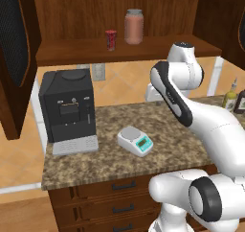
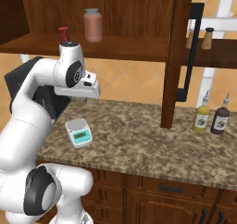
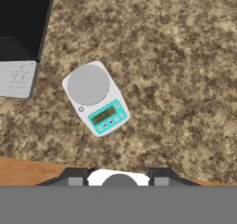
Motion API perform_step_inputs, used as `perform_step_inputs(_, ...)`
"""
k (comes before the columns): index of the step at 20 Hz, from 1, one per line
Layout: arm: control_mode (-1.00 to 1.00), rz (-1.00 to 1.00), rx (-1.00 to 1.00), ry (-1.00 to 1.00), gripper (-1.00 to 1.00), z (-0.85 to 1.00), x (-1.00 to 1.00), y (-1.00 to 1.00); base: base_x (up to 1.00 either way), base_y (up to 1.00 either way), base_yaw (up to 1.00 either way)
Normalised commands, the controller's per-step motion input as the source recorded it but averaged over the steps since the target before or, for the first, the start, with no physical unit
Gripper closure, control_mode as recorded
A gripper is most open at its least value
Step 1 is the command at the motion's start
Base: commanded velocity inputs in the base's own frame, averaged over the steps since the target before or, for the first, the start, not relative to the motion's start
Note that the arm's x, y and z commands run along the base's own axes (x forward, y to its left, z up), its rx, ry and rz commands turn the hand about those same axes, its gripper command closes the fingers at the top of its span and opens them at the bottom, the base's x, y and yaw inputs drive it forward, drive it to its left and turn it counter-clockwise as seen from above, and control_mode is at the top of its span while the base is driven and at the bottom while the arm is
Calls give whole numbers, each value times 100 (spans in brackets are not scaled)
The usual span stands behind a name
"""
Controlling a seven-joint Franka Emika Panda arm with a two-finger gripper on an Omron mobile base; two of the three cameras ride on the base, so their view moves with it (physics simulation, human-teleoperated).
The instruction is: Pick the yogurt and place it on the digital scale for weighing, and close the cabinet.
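The yogurt (image 1: 111, 39) (image 2: 64, 34), a small red cup, stands on the open cabinet's shelf (image 1: 72, 51) beside a taller pinkish jar (image 1: 134, 26) (image 2: 93, 25). The digital scale (image 1: 135, 141) (image 2: 78, 132) (image 3: 96, 98) lies on the speckled counter with nothing on its round plate and its display lit teal. My gripper (image 2: 84, 99) (image 3: 118, 180) hangs above the counter, nearer than the scale and well below the shelf. Its fingertips (image 3: 76, 180) stand apart with nothing between them. Both cabinet doors (image 1: 14, 49) (image 2: 178, 56) are swung open.
A black coffee machine (image 1: 67, 109) (image 3: 21, 24) stands left of the scale. A yellow bottle (image 2: 201, 116) and a dark bottle (image 2: 220, 119) sit at the counter's right end. Two shakers (image 2: 199, 38) stand on a side shelf. Drawers (image 1: 119, 188) run under the counter.
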Motion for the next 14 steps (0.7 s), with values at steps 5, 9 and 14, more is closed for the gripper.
perform_step_inputs(5, -100, 0, 0, -17, -100, 0, -59, 0, 0, 0, 0)
perform_step_inputs(9, -100, 4, 7, -17, -100, 10, -72, 0, 0, 0, 0)
perform_step_inputs(14, -100, 12, 21, -18, -100, 47, -55, 0, 0, 0, 0)
